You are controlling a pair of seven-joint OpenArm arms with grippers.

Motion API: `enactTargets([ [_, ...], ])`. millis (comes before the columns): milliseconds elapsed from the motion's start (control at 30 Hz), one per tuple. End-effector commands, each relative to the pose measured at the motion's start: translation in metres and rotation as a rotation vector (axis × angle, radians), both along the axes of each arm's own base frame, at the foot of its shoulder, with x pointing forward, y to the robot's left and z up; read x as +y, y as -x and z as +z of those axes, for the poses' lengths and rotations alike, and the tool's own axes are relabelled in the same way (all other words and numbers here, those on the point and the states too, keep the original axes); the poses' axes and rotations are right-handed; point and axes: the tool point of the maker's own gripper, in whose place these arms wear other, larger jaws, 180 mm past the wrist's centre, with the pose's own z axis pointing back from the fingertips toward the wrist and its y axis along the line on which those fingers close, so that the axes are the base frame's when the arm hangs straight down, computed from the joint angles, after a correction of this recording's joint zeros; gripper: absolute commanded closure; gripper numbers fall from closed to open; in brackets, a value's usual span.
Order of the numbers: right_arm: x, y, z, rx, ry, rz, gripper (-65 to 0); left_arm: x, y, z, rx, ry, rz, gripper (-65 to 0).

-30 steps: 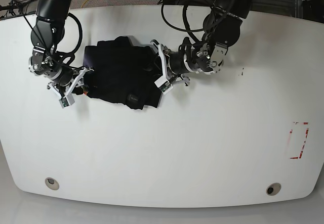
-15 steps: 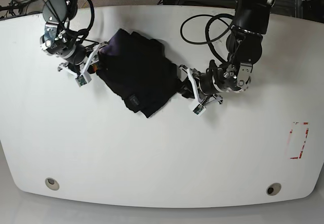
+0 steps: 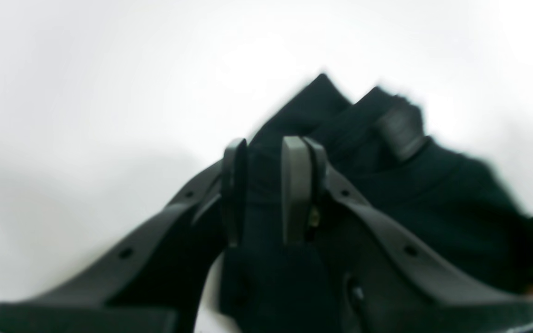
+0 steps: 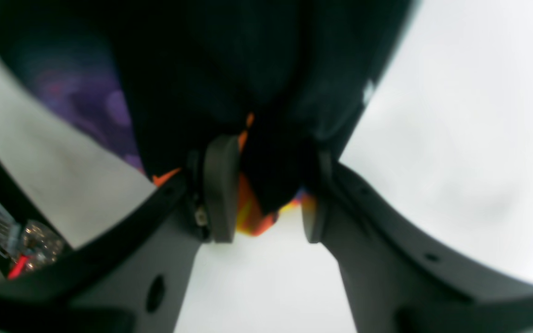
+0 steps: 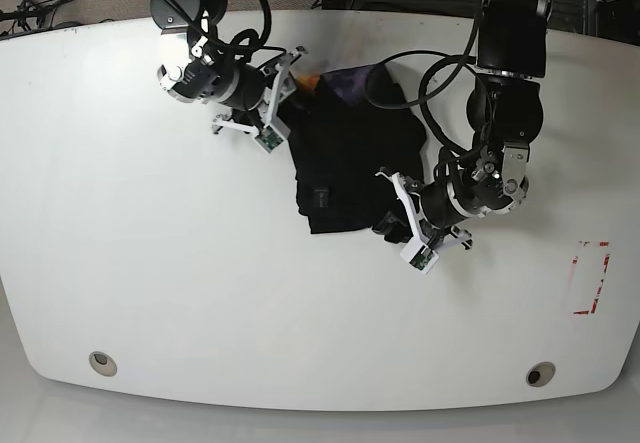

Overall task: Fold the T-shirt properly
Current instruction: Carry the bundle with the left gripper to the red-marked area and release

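**2 grippers, 1 shirt pinched at opposite ends**

2 grips hold the T-shirt (image 5: 345, 158), a dark bunched mass hanging above the white table (image 5: 180, 293) toward its far middle. The right gripper (image 5: 283, 103) clamps the shirt's far-left corner; in the right wrist view its fingers (image 4: 221, 187) squeeze a wad of black cloth with orange and yellow print showing between them, and purple graphic to the left. The left gripper (image 5: 398, 218) bites the near-right edge; in the left wrist view black fabric fills the narrow gap between its pads (image 3: 294, 185), though the blur there makes the fold lines hard to read.

The shirt's near edge ends well short of the table's front rim. Bare white surface spreads wide to the front, left and right. A red rectangular mark (image 5: 590, 278) sits far off by the right rim.
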Motion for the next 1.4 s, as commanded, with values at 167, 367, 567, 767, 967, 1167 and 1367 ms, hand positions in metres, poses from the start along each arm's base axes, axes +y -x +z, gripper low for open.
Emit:
enactTargets([
  [167,0.046,-0.01,0.028,-0.08,-0.066,0.115,-20.3,-0.006,0.015,0.025,-0.083,0.018,-0.02,-11.4],
  [367,0.01,-0.032,0.039,-0.129,-0.044,0.001,-20.3,-0.009,0.036,0.007,-0.031,0.034,-0.007,-11.5],
  [567,-0.063,-0.057,0.046,-0.172,0.038,-0.174,-20.5,-0.01,0.044,-0.011,0.047,0.091,0.191,-23.6],
  [767,-0.098,-0.065,0.05,-0.186,0.11,-0.22,-20.5,-0.019,0.06,-0.051,0.066,0.079,0.258,-33.8],
  [967,-0.121,-0.067,0.053,-0.195,0.144,-0.259,-20.5,-0.002,0.079,-0.104,0.189,-0.001,0.283,-34.6],
  [1167,-0.124,-0.069,0.061,-0.221,0.149,-0.267,-20.5,0.093,0.083,-0.128,0.235,-0.116,0.424,-34.6],
  [1367,-0.123,-0.068,0.067,-0.241,0.154,-0.265,-20.5,0.198,0.094,-0.116,0.216,-0.26,0.5,-34.6],
])
